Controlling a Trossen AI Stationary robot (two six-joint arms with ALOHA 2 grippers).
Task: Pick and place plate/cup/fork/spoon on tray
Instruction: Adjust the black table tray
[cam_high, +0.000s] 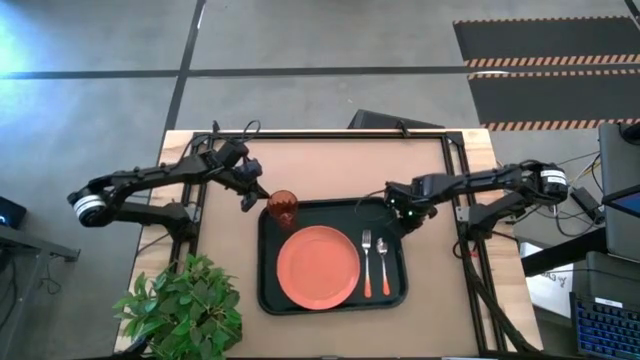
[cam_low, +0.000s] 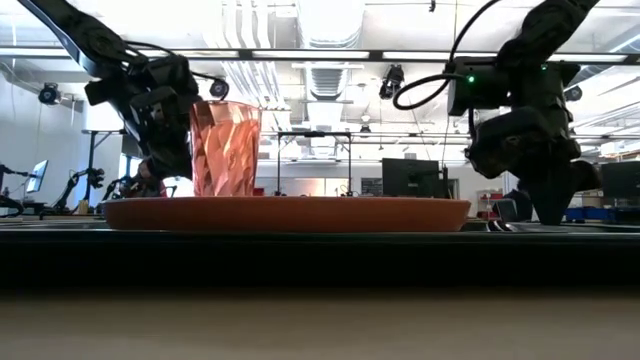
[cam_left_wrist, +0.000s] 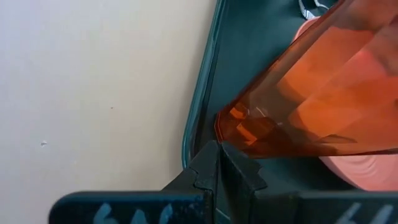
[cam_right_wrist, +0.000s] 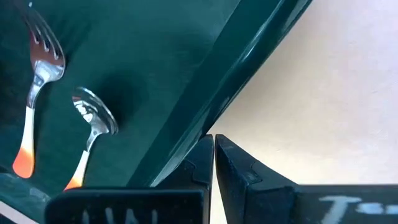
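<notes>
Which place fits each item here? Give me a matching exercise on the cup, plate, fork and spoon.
Things:
1 cup
2 plate
3 fork
4 spoon

Places on the tray:
A nearest the right rim
B far left corner
C between plate and spoon
D middle

Pairs: 1-B, 2-D, 3-C, 4-A

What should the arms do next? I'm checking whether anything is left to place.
Probably just lift both arms clear. The plate, cup, fork and spoon already sit on the tray; the left gripper and right gripper are shut and empty beside its corners.
</notes>
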